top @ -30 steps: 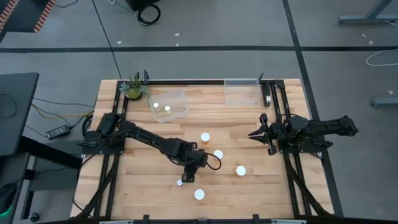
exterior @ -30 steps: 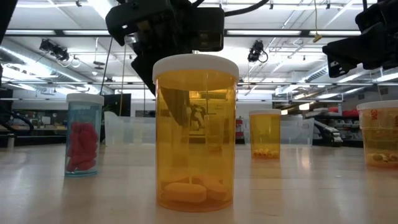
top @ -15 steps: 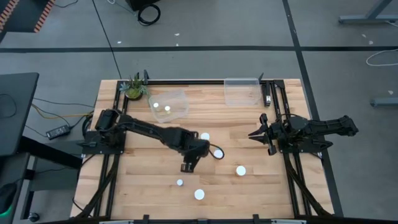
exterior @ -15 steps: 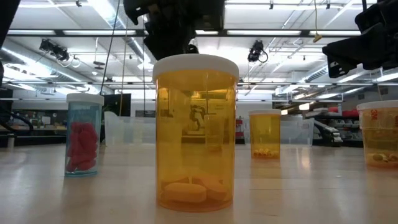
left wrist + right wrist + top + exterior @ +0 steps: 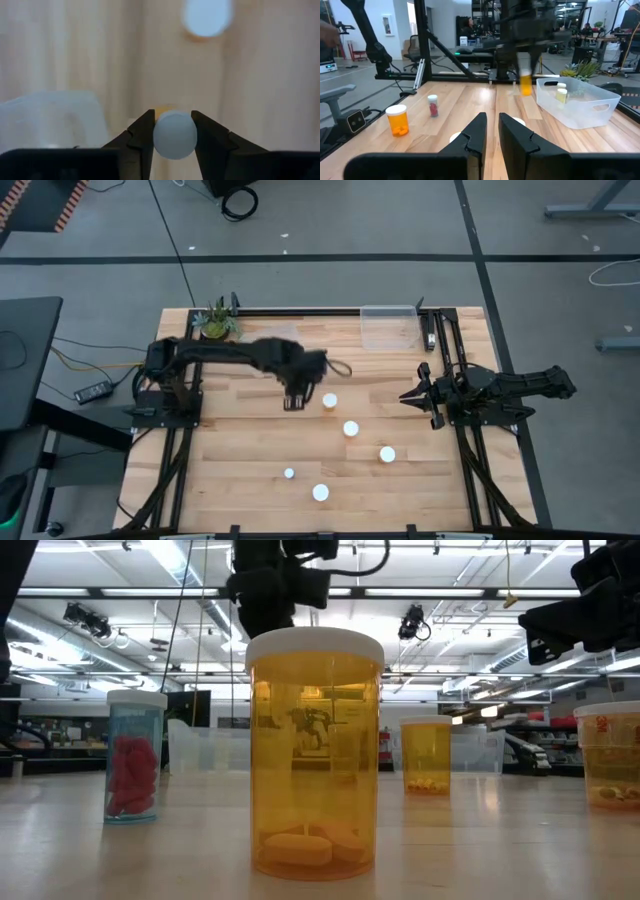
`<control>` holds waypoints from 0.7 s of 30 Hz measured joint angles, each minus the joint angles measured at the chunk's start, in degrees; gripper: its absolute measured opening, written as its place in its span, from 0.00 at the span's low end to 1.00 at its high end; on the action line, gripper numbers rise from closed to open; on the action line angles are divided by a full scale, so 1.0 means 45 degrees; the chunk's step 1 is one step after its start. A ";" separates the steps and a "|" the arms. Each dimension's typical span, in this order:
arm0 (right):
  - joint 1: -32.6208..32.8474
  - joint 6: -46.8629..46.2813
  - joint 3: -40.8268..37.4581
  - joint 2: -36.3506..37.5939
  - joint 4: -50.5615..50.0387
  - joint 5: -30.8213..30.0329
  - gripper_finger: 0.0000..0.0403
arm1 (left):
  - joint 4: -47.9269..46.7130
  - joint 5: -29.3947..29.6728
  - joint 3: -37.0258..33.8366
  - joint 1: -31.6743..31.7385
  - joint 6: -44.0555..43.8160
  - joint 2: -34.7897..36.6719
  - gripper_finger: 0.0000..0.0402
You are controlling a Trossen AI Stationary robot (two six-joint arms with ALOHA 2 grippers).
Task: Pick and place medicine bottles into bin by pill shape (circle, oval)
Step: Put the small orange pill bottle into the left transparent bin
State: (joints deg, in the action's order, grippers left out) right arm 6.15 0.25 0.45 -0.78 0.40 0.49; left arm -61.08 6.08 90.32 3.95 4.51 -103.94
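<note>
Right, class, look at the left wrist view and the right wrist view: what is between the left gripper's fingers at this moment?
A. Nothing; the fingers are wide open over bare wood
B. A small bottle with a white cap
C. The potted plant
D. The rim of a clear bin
B: in the left wrist view the left gripper is closed on a white-capped bottle, and the right wrist view shows it carried above the table near the clear bin.
</note>
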 joint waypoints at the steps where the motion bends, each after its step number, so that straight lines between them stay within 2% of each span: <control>1: 0.0001 0.0005 0.0003 0.0000 0.0000 0.0000 0.14 | -0.0009 0.0072 0.0000 0.0251 0.0144 0.0101 0.31; 12: 0.0000 0.0005 0.0000 -0.0005 0.0000 0.0000 0.14 | -0.0033 0.0401 0.0000 0.3232 0.1022 0.0363 0.31; 16: 0.0001 0.0002 0.0004 -0.0005 0.0000 0.0000 0.14 | 0.0346 0.0391 0.0000 0.4045 0.1140 0.0358 0.33; 21: -0.0002 0.0000 0.0004 -0.0005 0.0000 0.0000 0.14 | 0.1171 0.0380 -0.0221 0.4877 0.0805 0.0368 0.31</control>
State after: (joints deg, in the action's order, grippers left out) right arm 6.14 0.25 0.47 -0.80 0.40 0.49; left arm -55.81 7.78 89.33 25.90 8.13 -102.28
